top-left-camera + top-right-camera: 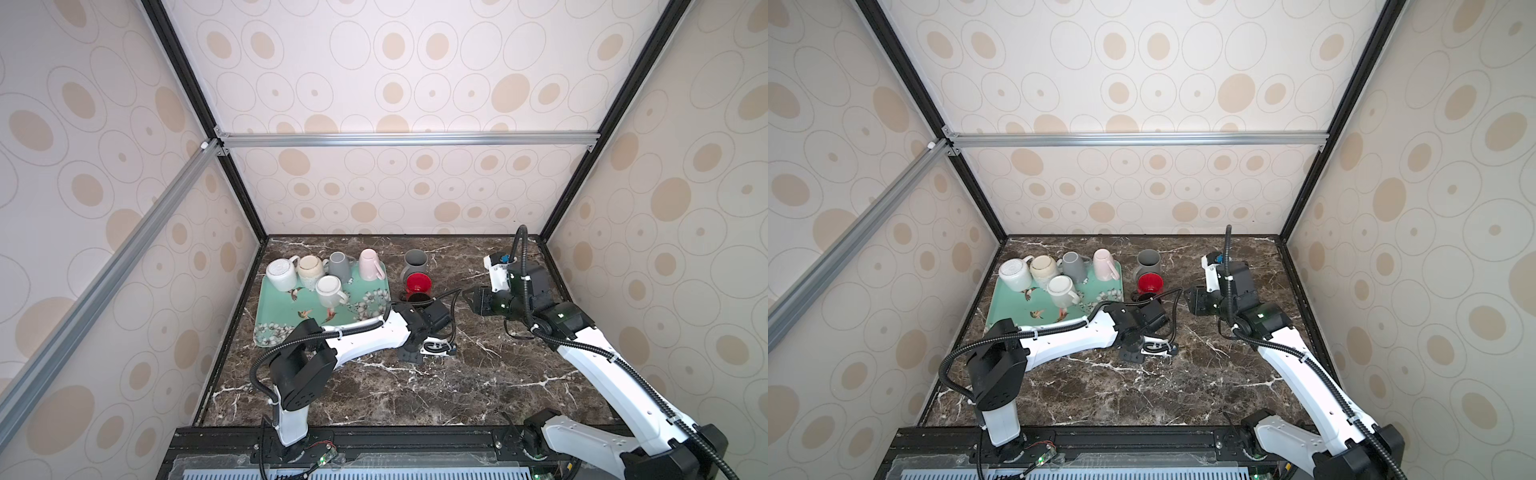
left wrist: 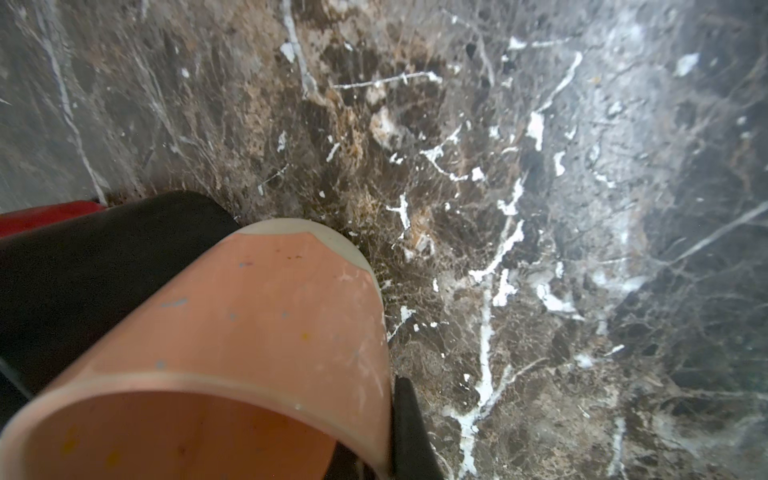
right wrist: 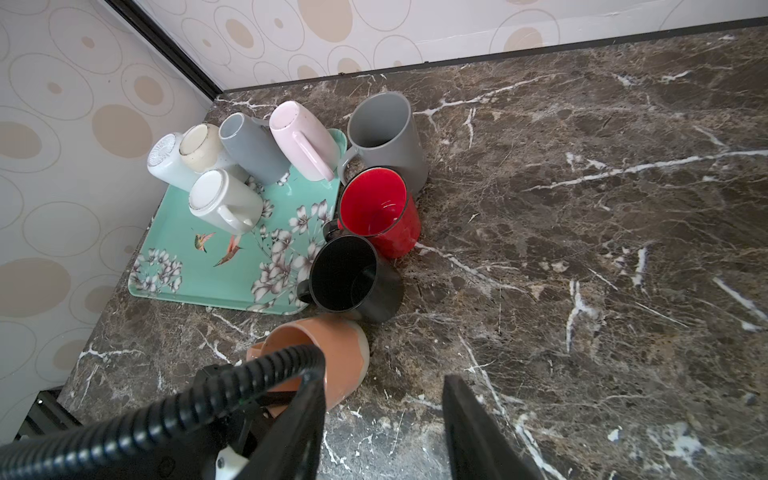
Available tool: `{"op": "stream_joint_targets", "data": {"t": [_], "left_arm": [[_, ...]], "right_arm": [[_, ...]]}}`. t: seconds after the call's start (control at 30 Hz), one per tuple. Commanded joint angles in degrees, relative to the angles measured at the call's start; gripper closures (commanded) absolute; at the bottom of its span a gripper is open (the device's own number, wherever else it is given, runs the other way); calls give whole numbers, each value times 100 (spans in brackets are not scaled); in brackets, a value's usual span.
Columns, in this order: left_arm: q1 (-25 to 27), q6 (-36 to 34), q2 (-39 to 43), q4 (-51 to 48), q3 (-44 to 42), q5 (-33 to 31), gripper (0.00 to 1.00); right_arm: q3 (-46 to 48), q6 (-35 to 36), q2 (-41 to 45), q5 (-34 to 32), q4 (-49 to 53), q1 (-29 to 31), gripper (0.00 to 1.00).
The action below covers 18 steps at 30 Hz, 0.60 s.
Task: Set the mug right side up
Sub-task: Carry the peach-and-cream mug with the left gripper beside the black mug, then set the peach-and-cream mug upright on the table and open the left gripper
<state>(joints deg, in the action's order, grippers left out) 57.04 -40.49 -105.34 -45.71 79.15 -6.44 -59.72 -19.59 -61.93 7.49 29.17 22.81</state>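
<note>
The terracotta mug (image 3: 340, 353) leans on its side on the marble, its pale base (image 2: 332, 237) beside a black mug (image 3: 353, 278) and its mouth facing my left wrist camera. My left gripper (image 2: 386, 428) is shut on the mug's rim: one black finger (image 2: 405, 419) lies against the outer wall, and the other is hidden inside. In both top views the left gripper (image 1: 434, 313) (image 1: 1152, 316) covers the mug. My right gripper (image 3: 382, 399) (image 1: 471, 297) hovers open to the right of the mug, holding nothing.
An upright red mug (image 1: 418, 283) and grey mug (image 1: 415, 259) stand behind the black mug (image 1: 417, 297). To their left a teal floral tray (image 1: 274, 311) (image 3: 199, 274) carries several upside-down mugs. Walls enclose the table on three sides.
</note>
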Motion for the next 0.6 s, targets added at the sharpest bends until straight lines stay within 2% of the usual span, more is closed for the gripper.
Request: {"op": "stream_joint_targets", "data": {"t": [0.0, 0.17, 0.43, 0.57], "left_arm": [[-71, -233, 29, 200, 276, -230, 88], [-70, -251, 57, 246, 258, -273, 74], [-68, -254, 291, 283, 280, -358, 64], [-96, -262, 663, 706, 199, -206, 51]], "right_arm": [[-54, 48, 22, -28, 106, -9, 51], [-49, 43, 9, -28, 102, -8, 51], [-79, 26, -34, 7, 76, -10, 51], [-74, 0, -54, 7, 54, -6, 51]]}}
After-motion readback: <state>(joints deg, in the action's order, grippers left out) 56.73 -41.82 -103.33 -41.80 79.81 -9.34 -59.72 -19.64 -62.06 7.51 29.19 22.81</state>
